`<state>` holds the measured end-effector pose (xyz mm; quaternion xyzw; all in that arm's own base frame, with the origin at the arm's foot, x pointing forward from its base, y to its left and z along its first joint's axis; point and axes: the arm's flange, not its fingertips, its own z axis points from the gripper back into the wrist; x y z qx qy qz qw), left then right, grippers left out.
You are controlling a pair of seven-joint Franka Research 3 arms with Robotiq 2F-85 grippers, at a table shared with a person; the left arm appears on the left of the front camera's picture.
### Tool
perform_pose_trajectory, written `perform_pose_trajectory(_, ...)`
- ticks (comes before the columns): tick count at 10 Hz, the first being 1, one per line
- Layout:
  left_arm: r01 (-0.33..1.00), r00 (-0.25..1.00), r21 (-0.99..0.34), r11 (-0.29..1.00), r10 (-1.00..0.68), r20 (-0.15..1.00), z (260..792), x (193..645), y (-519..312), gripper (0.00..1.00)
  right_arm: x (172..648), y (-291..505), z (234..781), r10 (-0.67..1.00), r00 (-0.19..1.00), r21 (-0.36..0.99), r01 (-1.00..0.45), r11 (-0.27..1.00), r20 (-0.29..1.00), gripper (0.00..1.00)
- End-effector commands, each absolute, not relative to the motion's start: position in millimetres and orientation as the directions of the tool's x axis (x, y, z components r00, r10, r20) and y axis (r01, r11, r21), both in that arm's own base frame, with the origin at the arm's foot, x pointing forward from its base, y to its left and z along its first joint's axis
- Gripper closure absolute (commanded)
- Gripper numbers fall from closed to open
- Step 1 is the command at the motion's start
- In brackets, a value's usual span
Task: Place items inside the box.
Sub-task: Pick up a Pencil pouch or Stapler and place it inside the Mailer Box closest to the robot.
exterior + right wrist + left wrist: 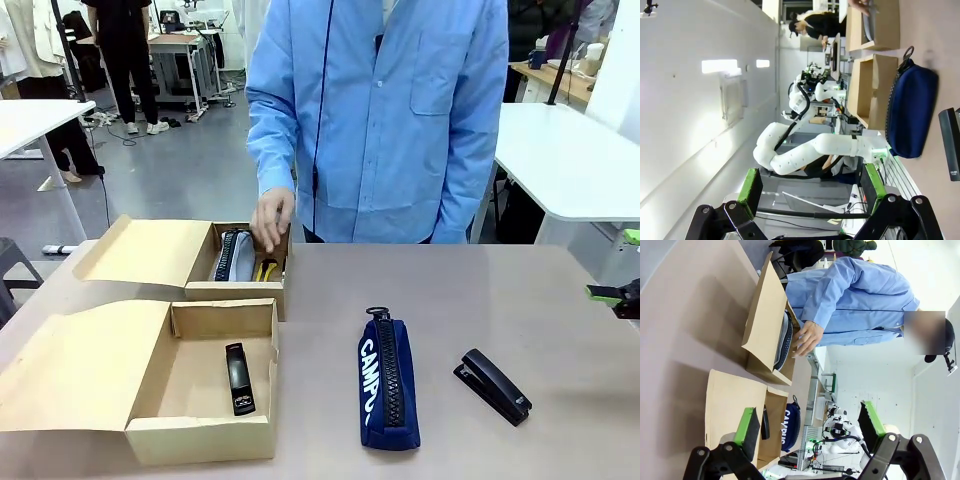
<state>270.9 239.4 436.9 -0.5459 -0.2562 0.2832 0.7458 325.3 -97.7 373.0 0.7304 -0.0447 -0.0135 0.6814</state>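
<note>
Up front, matte cardboard box (200, 440) holds slim black stapler (238, 378); left gripper (807, 415), right gripper (811, 175) fingers apart.

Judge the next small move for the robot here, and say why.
Probably the right gripper, open and empty, should reach toward the black stapler lying on the table nearest it. The near box stands open, holding another stapler, and the pencil case lies closer to the middle.

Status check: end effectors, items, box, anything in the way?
Left end effector open, empty; right end effector open, empty. One stapler in near box; CAMPUS case, second stapler on table. Person's hand in far box.
</note>
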Motion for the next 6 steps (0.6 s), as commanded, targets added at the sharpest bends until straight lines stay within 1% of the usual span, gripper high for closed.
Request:
perform_pose_trajectory(1,-0.115,0.707,-0.963,0.242,0.701,0.092,436.5,270.4,238.6,0.0,324.8,-95.9,378.9,-0.091,0.996,0.997,-0.028,-0.077,0.02,0.0)
perform_pose_trajectory(3,-0.115,0.707,-0.963,0.242,0.701,0.092,436.5,270.4,238.6,0.0,325.3,-97.7,373.0,-0.084,0.996,0.997,-0.047,-0.067,0.041,0.0)
perform_pose_trajectory(4,-0.115,0.707,-0.963,0.242,0.701,0.092,436.5,270.4,238.6,0.0,328.4,-75.2,377.8,-0.046,0.999,0.992,0.0,0.123,0.006,0.0)
perform_pose_trajectory(5,-0.115,0.707,-0.963,0.242,0.701,0.092,436.5,270.4,238.6,0.0,330.0,-42.9,403.6,0.035,0.996,0.959,-0.09,0.268,0.084,0.0)
perform_pose_trajectory(6,-0.115,0.707,-0.963,0.242,0.701,0.092,436.5,270.4,238.6,0.0,331.9,-11.7,428.9,0.143,0.981,0.919,-0.177,0.353,0.134,0.0)
